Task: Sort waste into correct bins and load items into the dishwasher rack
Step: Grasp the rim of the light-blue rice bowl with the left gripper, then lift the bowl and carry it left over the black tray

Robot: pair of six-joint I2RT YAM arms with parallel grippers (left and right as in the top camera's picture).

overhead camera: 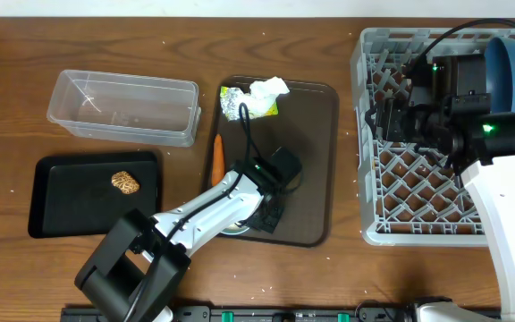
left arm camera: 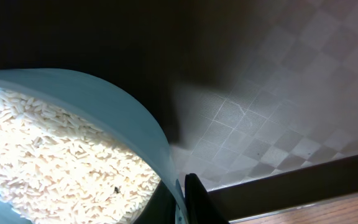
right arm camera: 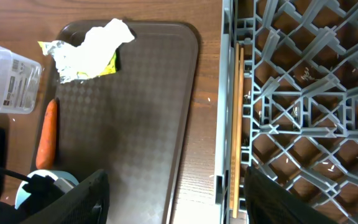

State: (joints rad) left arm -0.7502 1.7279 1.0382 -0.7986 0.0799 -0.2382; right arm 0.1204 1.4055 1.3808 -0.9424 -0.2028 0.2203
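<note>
Loose white rice (left arm camera: 55,155) filled the small light blue cup (left arm camera: 123,112), its rim clenched by the left pincer (left arm camera: 179,205) over the dark brown serving tray (left arm camera: 278,93). Right pincer (right arm camera: 176,199) stood released above thin wooden chopsticks (right arm camera: 236,124) lying in the grey plastic lattice rack (right arm camera: 303,93).

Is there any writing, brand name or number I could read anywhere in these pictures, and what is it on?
No text can be read.
On the clear tub: a label with fine print, too small and blurred to read.
On the foil wrapper: yellow print, no letters legible.
</note>
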